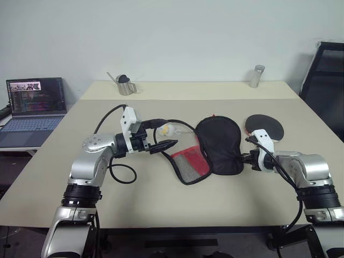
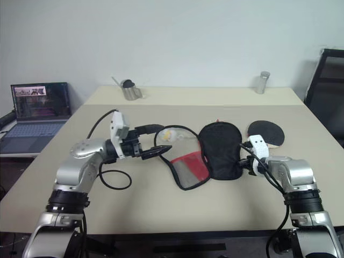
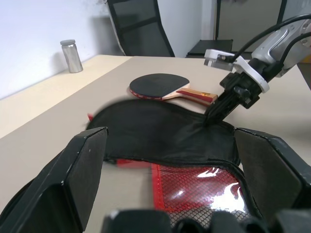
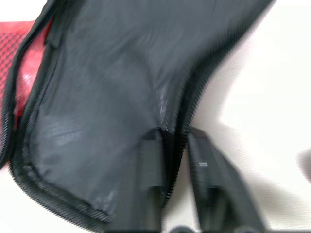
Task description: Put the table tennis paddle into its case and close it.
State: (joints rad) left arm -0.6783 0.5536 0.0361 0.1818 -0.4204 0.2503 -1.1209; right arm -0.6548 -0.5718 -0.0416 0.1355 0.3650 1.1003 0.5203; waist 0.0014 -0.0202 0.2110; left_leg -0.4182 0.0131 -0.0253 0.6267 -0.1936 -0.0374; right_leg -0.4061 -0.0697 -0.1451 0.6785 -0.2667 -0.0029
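case (image 1: 219,145): black, unzipped, red mesh flap | left gripper (image 1: 161,146): spread | right gripper (image 4: 176,160): pinching case edge

A beige table (image 1: 161,204) carries a metal pitcher (image 1: 125,85) near its far edge at about eleven o'clock and a steel cylinder (image 1: 257,76) at about one o'clock. An open laptop (image 1: 33,107) sits on a lower desk at nine o'clock. A black chair (image 1: 325,86) stands at three o'clock.
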